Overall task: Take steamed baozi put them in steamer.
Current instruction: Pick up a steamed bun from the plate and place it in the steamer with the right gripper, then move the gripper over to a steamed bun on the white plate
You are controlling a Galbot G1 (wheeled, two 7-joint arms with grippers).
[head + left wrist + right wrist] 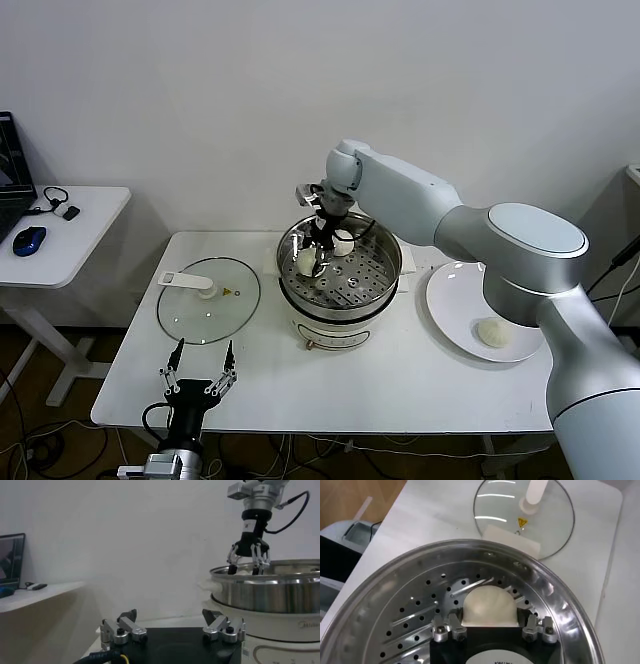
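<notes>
My right gripper (312,252) reaches down into the steamer (385,262), shut on a cream-white baozi (305,264) near the basket's left wall. In the right wrist view that baozi (488,602) sits between the fingers of the right gripper (490,616), low over the perforated floor (415,615). A second baozi (343,243) lies in the basket behind it. One more baozi (492,332) rests on the white plate (450,300) to the right. My left gripper (200,375) hangs open at the table's front edge, holding nothing.
The flat glass lid (208,300) with its white handle lies on the table left of the cooker. A small white side table (70,230) with a mouse stands at far left. The left wrist view shows the steamer wall (270,592) and the right gripper (247,562) above it.
</notes>
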